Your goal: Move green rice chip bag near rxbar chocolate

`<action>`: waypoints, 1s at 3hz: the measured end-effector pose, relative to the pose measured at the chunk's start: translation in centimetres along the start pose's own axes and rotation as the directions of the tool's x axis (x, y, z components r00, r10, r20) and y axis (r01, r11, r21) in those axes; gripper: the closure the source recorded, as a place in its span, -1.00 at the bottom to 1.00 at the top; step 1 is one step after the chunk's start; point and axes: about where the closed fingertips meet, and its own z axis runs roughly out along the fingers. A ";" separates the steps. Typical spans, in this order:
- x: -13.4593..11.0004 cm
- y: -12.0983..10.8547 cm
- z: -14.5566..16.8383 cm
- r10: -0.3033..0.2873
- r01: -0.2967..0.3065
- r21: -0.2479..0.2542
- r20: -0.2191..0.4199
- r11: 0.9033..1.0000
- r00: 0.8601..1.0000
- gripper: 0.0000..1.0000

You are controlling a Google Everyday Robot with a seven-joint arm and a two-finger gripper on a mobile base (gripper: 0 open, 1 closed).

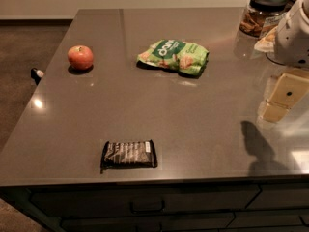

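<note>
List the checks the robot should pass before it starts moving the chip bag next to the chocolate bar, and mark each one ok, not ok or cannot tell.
1. Chip bag in view, nothing on it: ok.
2. Chocolate bar in view, lying flat near the front edge: ok.
3. Room beside the bar for the bag: ok, open counter on either side.
4. Apple off the line from bag to bar: ok, it sits apart at the side.
5. Gripper at the bag: not ok, it hangs at the right edge, apart from it.
6. Arm clear of the jar: cannot tell.
</note>
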 end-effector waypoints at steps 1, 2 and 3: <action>0.0 0.0 0.0 0.000 0.000 0.002 0.001 1.000 1.000 -1.00; -1.4 -2.2 0.8 0.005 -0.005 -0.005 0.035 1.000 0.999 -1.00; -3.6 -6.1 2.5 0.029 -0.028 -0.018 0.091 0.999 0.995 -1.00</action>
